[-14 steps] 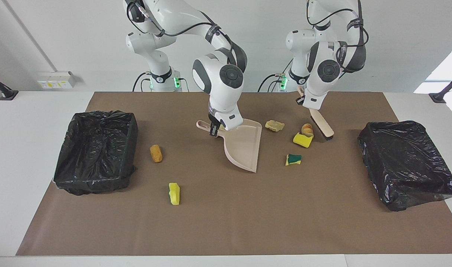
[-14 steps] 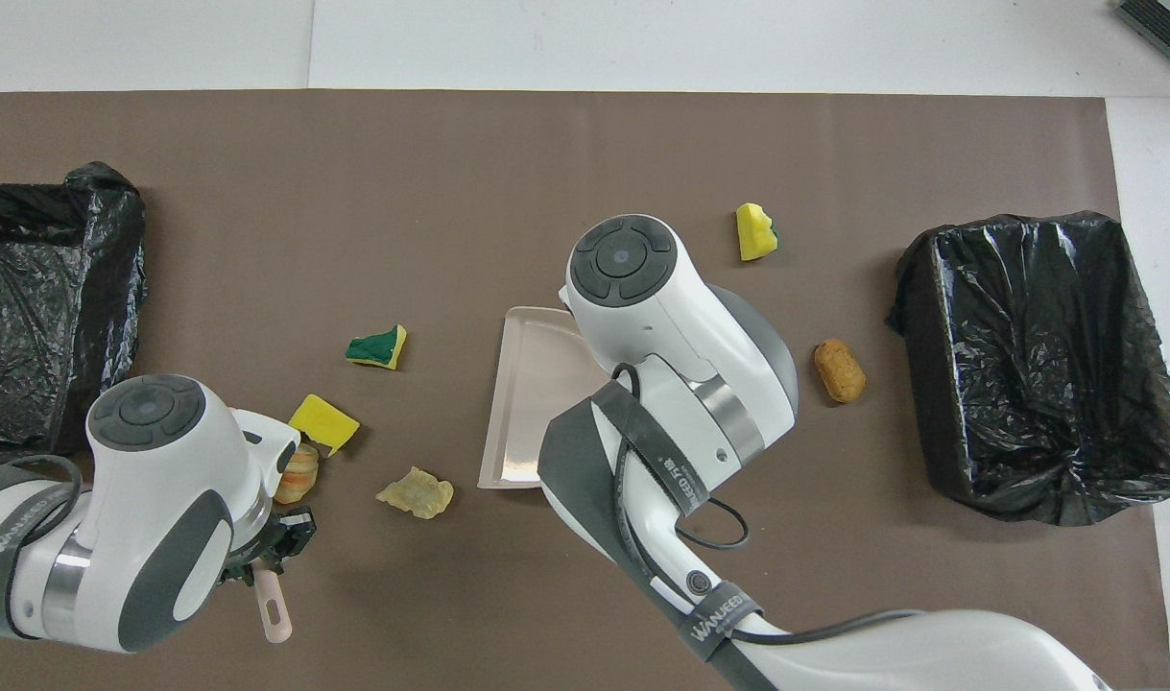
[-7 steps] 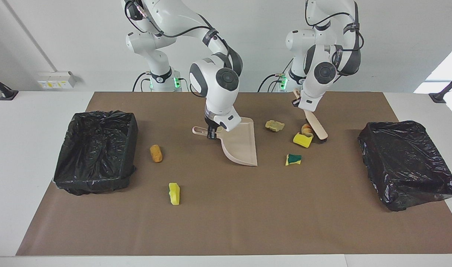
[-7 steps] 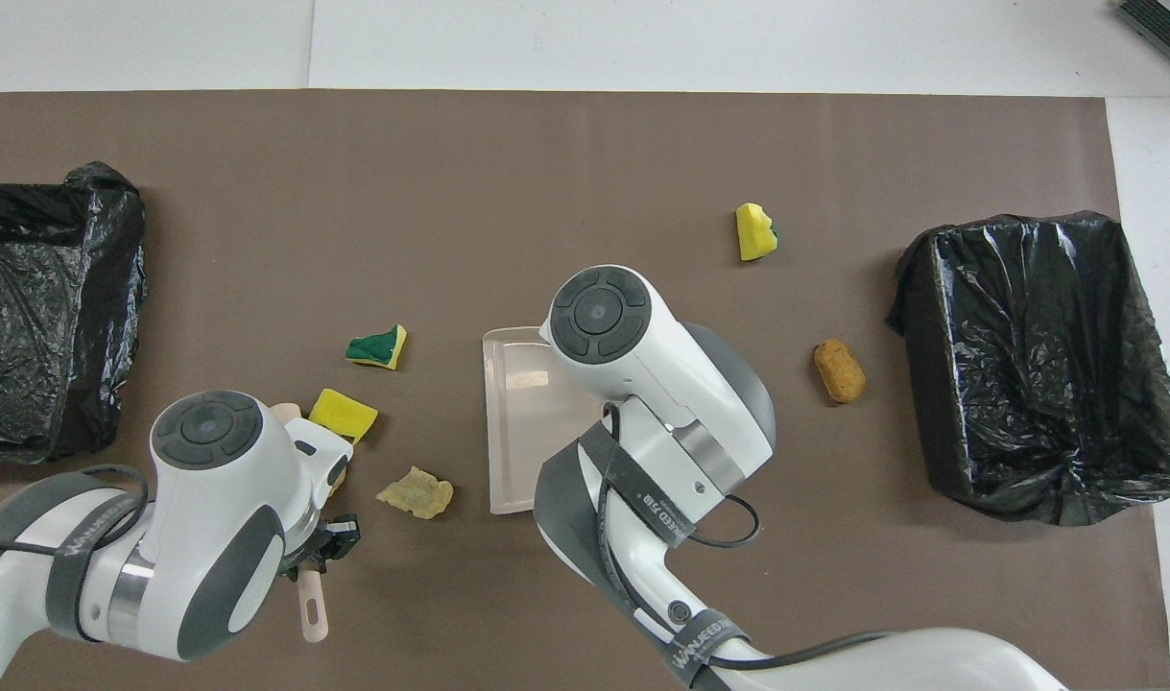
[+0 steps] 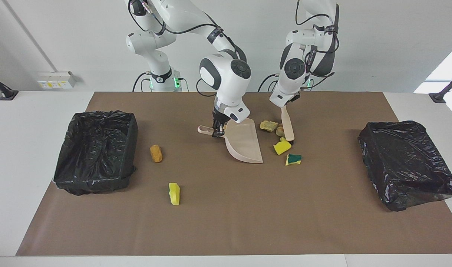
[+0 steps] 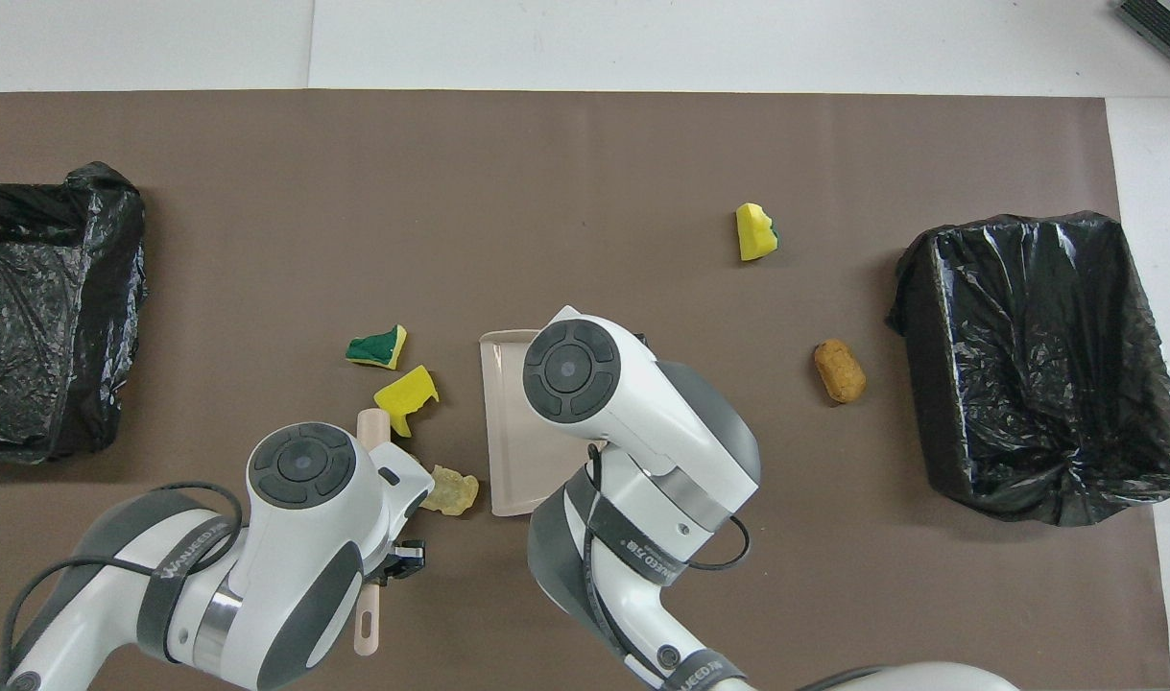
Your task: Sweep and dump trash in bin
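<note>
- Gripping the beige dustpan (image 5: 245, 142) by its handle: right end effector (image 5: 217, 130), fingers closed on the handle, pan mouth turned toward the left arm's end of the tabletop (image 5: 226, 222).
- Clamping the long-handled brush (image 5: 287, 125): left end effector (image 5: 284, 105), fingers closed on the upper handle, black bristle end down on the brown mat (image 5: 322, 207).
- Clustered between brush and dustpan: pale beige chunk (image 5: 269, 125), orange-brown lump (image 5: 280, 131) touching the brush, yellow sponge bit (image 5: 282, 147) just beside the bristles.
- Lying slightly farther from the robots than that cluster: green-backed sponge bit (image 5: 293, 159).
- Resting toward the right arm's end: orange-brown bread-like lump (image 5: 156, 153) near one black-lined bin (image 5: 96, 150); yellow sponge piece (image 5: 174, 193) farther from the robots.
- Standing at the left arm's end: second black-lined bin (image 5: 407, 163), well apart from all scraps.
- Counted in view: six scraps, all on the mat, outside dustpan and bins.
</note>
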### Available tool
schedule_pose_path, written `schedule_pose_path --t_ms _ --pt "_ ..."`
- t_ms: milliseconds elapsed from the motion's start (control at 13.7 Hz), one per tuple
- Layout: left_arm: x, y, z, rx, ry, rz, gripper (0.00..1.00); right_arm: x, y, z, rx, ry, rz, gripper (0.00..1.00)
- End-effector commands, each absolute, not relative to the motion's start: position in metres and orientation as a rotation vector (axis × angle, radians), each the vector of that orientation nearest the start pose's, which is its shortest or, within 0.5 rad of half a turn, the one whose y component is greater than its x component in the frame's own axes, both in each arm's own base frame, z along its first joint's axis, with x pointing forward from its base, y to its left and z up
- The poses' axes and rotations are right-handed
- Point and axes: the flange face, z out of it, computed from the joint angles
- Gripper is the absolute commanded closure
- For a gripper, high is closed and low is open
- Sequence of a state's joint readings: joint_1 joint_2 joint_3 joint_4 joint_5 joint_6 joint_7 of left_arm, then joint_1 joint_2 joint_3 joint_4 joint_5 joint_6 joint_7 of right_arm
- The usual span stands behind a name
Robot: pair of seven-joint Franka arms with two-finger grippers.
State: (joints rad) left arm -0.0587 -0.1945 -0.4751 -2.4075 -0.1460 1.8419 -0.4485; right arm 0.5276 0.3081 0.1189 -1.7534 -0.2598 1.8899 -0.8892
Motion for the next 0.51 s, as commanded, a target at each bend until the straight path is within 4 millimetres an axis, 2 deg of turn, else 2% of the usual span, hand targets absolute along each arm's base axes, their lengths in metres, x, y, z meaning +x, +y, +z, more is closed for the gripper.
schedule_pose_path --t_ms 0,220,439 --pt "0.354 -0.243 0.359 -2.994 0.059 0.499 1.0 0.504 0.35 0.38 2.007 2.136 -0.273 1.0" --pt "0.358 -0.265 0.364 -3.042 0.09 0.458 1.0 0.512 0.344 0.372 2.047 2.13 -0.189 1.0" --pt "0.349 -0.283 0.359 -3.055 0.146 0.454 1.0 0.517 0.333 0.36 2.093 2.131 -0.102 1.0"
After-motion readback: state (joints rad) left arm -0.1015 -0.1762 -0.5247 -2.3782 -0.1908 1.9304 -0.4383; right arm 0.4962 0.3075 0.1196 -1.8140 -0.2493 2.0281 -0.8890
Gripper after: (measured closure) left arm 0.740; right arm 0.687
